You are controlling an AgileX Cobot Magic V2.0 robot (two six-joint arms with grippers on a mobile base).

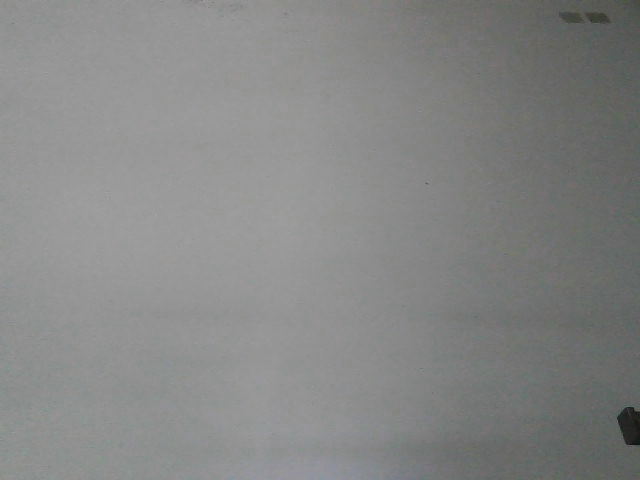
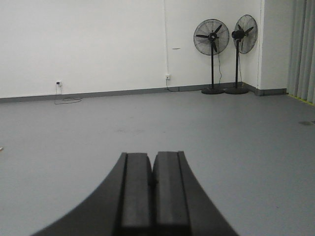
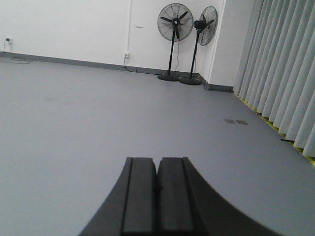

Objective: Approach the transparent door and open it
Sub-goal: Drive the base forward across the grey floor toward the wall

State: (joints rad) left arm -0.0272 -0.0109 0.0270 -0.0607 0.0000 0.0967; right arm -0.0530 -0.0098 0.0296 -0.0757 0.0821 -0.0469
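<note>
Facing two pedestal fans (image 2: 211, 37), left claw (image 2: 152, 156) and right claw (image 3: 157, 161) each sit closed together.

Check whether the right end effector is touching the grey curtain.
Apart. The right wrist view shows bare floor between the shut right end effector and the curtain along the right side.

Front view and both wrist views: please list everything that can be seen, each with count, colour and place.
fans: two, black, on stands in the far corner
wall: white, at the far end
wall sockets: two, white, low on the wall
curtain: one, grey, along the right side
floor: grey
floor plates: two, dark grey, near the curtain
dark object: one, front view's right edge, unclear
transparent door: none in view
left gripper: black, shut
right gripper: black, shut
</note>
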